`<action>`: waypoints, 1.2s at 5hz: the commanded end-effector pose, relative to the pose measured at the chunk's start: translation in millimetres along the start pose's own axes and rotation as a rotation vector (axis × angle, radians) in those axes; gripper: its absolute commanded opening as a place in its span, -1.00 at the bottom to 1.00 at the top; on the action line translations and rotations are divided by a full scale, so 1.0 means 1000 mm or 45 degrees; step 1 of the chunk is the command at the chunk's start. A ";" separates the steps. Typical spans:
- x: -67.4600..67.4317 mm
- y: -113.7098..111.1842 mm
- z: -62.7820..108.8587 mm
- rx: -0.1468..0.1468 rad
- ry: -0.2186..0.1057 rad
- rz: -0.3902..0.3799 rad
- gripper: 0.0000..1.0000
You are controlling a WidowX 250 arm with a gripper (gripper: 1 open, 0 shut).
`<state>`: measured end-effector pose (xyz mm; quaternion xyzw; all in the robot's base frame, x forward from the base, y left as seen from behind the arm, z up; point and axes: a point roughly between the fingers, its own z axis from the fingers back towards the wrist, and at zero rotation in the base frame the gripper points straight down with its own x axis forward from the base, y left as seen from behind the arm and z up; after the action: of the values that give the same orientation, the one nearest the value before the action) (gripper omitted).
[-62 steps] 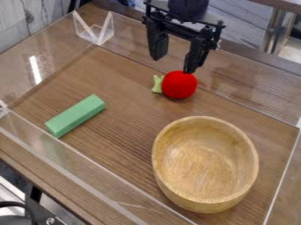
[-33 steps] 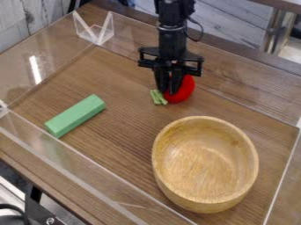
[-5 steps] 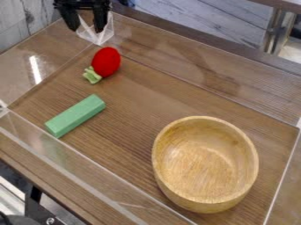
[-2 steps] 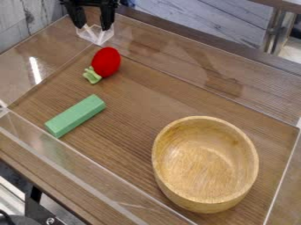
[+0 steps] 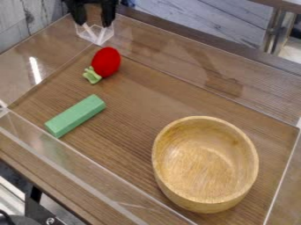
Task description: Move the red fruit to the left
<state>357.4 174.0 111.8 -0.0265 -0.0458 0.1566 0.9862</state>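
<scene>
The red fruit (image 5: 106, 60) lies on the wooden table at the left, with its small light-green stem piece (image 5: 90, 76) at its lower left. My gripper (image 5: 93, 18) hangs above and behind it at the top edge of the picture, pointing down. Its dark fingers (image 5: 77, 12) stand apart and hold nothing, so it is open. The gripper is well clear of the fruit, and its upper part is cut off by the frame.
A flat green block (image 5: 76, 115) lies near the front left. A large wooden bowl (image 5: 172, 141) stands at the front right. A clear folded plastic piece (image 5: 97, 35) sits just below the gripper. Clear walls (image 5: 35, 66) enclose the table.
The red fruit has gone from the table's middle to the left and been let go. Over the last second the gripper only edged up and right above it.
</scene>
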 end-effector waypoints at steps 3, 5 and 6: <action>0.008 -0.034 0.043 -0.039 -0.111 -0.111 -1.00; -0.006 -0.069 0.055 -0.058 -0.085 -0.129 1.00; -0.009 -0.079 0.052 -0.072 -0.047 -0.227 1.00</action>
<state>367.3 100.5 139.8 -0.0562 -0.0336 0.0750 0.9950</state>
